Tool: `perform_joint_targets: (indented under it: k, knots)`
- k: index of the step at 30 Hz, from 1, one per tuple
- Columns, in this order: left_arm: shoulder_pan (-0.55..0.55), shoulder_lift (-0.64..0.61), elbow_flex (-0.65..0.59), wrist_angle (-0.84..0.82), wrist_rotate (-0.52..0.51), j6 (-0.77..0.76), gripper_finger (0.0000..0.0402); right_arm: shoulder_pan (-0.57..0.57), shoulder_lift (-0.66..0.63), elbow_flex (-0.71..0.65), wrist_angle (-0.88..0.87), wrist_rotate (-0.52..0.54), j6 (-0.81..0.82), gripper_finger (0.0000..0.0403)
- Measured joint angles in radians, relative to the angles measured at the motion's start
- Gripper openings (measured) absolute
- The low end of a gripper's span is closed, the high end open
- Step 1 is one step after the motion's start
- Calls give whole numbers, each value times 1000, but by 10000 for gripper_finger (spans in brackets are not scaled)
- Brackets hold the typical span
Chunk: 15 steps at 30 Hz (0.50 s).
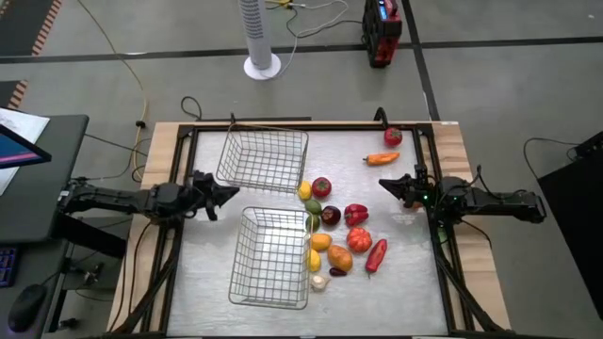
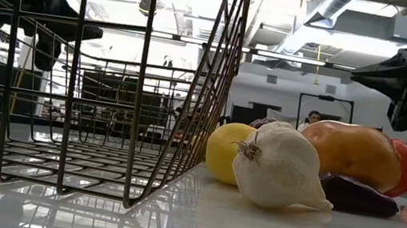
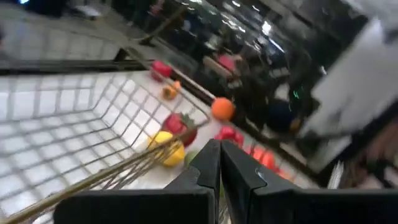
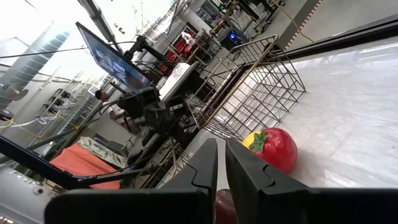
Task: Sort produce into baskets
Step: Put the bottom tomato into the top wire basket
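While hovering with fingers together, right gripper (image 1: pixel 384 183) and left gripper (image 1: pixel 232 192) flanking red round tomato (image 1: pixel 321 186); risking knocking tightly clustered produce rolling.

overhead view, table-level view, two wrist views

baskets (image 1: pixel 262 158): bronze wire grid, both alike
table (image 1: pixel 415 273): pale glossy grey, light wood edge
tomato (image 1: pixel 321 186) beside the far basket: red, green stalk
lemon (image 1: pixel 305 190) touching that basket: yellow
plum (image 1: pixel 330 216): dark purple
garlic (image 2: pixel 280 170): off-white
grippers (image 1: pixel 388 184): black
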Motion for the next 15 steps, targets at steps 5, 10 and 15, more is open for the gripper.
perform_joint_targets:
  k: [5, 10, 15]
  knots:
    - [0, -1, 14, 92, -56, -111, 0, 0, 0, 0, 0, 1, 0, 60]
    - [0, -1, 15, 153, -87, -131, 0, -11, 0, -4, 38, 37, 0, 60]
    - [0, 1, 16, 173, -108, -328, 0, -34, 0, -5, 118, 75, 92, 60]
